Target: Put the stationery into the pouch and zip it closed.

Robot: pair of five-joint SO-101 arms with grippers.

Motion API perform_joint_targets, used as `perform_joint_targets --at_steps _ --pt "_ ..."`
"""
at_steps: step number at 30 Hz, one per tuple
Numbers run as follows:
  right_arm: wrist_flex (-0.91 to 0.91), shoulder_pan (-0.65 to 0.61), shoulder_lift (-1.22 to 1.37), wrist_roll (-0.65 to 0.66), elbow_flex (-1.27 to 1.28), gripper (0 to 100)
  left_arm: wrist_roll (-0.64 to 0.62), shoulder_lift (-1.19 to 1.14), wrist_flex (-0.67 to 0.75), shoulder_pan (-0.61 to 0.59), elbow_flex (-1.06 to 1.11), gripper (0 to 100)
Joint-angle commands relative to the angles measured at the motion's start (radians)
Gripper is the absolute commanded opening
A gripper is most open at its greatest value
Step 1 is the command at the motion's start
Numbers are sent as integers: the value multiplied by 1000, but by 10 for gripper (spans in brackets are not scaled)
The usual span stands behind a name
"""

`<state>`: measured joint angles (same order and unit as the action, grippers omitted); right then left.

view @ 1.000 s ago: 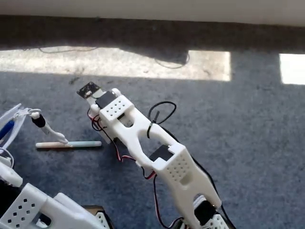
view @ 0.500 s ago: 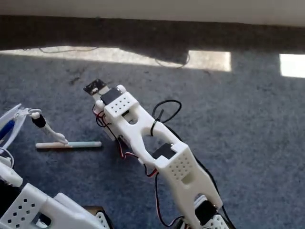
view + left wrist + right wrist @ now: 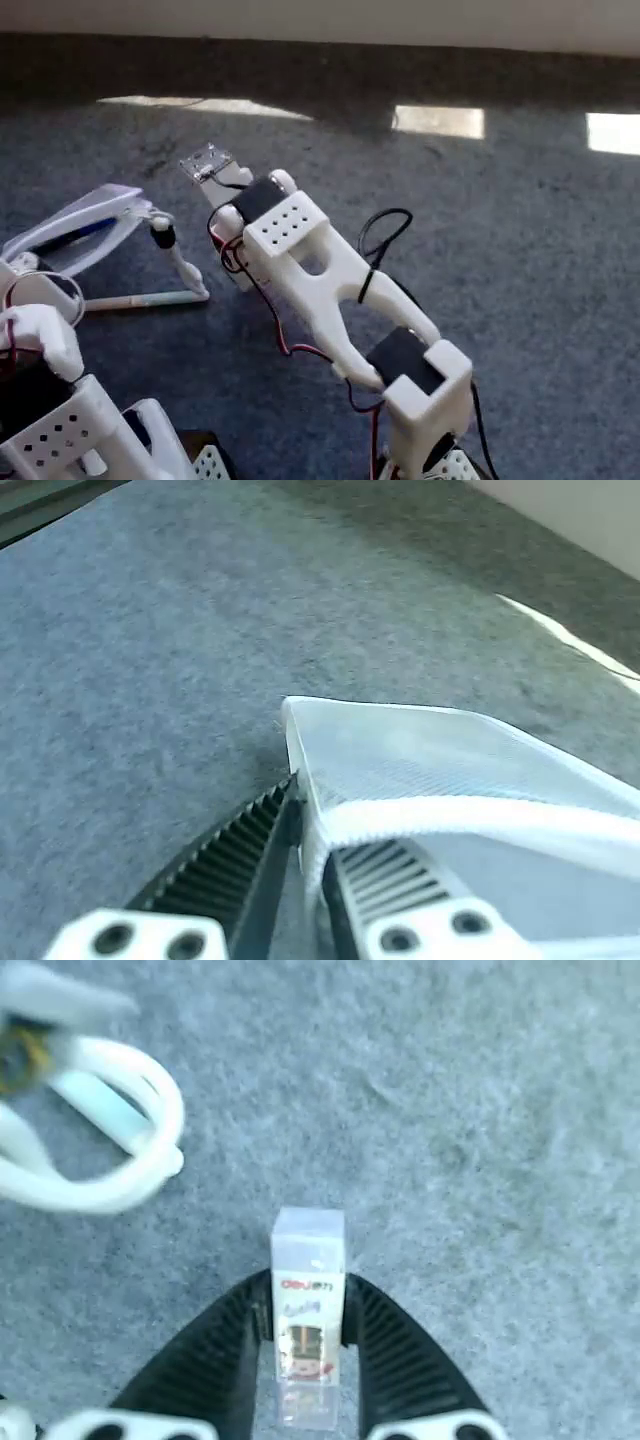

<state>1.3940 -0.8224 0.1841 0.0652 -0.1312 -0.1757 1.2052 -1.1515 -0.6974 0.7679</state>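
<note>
The right claw (image 3: pixel 307 1282) is closed to a narrow gap on a clear plastic case (image 3: pixel 308 1245). Its two black jaws press the long sides, and roughly half the case juts forward past the fingertips. Held like this the free end leads, which, judging by the task, suits sliding it end-first into an opening. The case is a slim transparent box with squared corners and a printed label in red and dark tones on its face. What it holds cannot be made out. It hangs above the grey carpet (image 3: pixel 520 260), apart from it.

The left claw (image 3: pixel 300 792) is pinched fully shut on the pouch (image 3: pixel 430 765), gripping one corner of the rim. The rest of the pouch spreads forward and to one side of the jaws. This grip looks meant to lift and steady the mouth so the other arm can feed things in. The pouch is white translucent mesh with a thicker white band along its rim. In the high view it bows open, and a blue item seems to lie inside.

A white cord loop (image 3: pixel 110 1130) lies ahead of the right claw and off to one side. Between the two claws, a pale pen (image 3: pixel 150 298) lies flat on the carpet, not yet packed.
</note>
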Motion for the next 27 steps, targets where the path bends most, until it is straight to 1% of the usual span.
perform_joint_targets --at_steps 1,6,12,17,20,24,27 --pt "-134 4 -271 -3 168 5 25 2 -18 133 -101 11" --pt "-298 4 -552 -2 394 5 26 2 -66 208 -143 11" --pt "-412 2 -826 -2 561 5 74 1 -97 289 -168 11" --pt "-475 -1 -1015 -9 650 5 74 1 -97 300 -168 11" --pt "-547 -2 -1118 -9 723 5 74 -4 -97 302 -165 11" --pt "-650 -4 -1260 -9 834 5 74 -105 -100 314 -180 11" --pt "-725 -19 -1372 -9 915 5 75 -216 -149 334 -237 11"
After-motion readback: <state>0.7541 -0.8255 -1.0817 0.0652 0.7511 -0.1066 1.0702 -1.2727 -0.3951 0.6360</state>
